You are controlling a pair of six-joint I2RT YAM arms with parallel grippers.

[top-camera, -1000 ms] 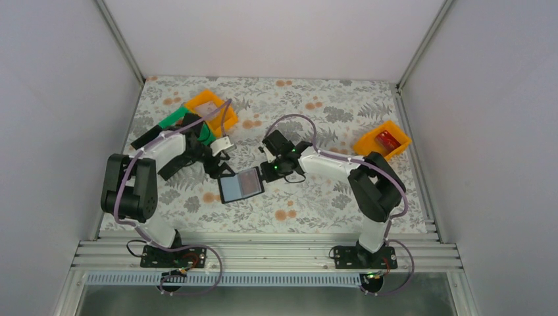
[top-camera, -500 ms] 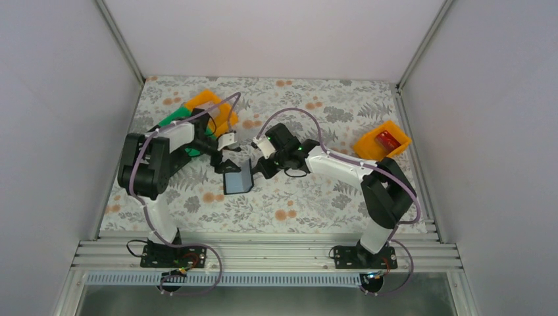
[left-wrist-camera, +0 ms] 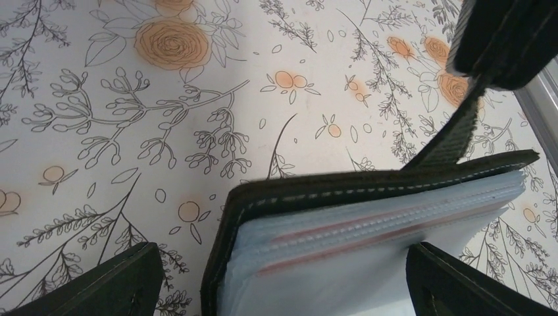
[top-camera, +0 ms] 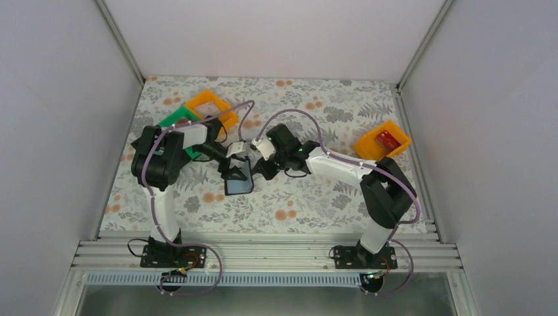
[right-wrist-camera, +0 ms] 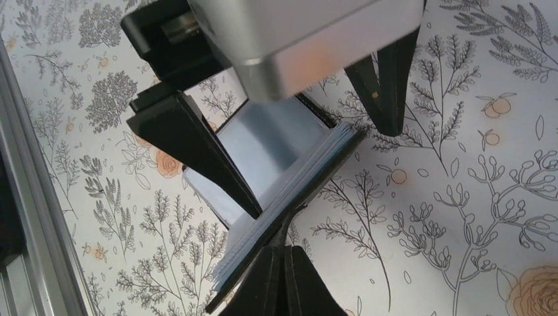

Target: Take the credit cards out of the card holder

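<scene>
The black card holder (top-camera: pixel 238 180) stands partly open and tilted on the flowered cloth at mid-table. My right gripper (right-wrist-camera: pixel 285 257) is shut on its small black tab (right-wrist-camera: pixel 281 232), which rises as a strap (left-wrist-camera: pixel 453 137) in the left wrist view. My left gripper (left-wrist-camera: pixel 283 289) is open, with one finger (left-wrist-camera: pixel 122 284) left of the holder's clear pockets and the other (left-wrist-camera: pixel 477 284) to the right. Reddish edges of the credit cards (left-wrist-camera: pixel 368 240) show inside those pockets. From the right wrist, one left finger reaches down over the bluish inner pockets (right-wrist-camera: pixel 276 141).
An orange tray (top-camera: pixel 212 106) and a green tray (top-camera: pixel 172 121) sit at the back left, behind the left arm. Another orange tray (top-camera: pixel 368 146) at the right holds a red card (top-camera: pixel 385 138). An aluminium rail (top-camera: pixel 263 253) runs along the near edge.
The left arm moved down at the holder, and its open fingers now straddle the pockets. The right gripper pulled the holder left and tipped it up by the tab.
</scene>
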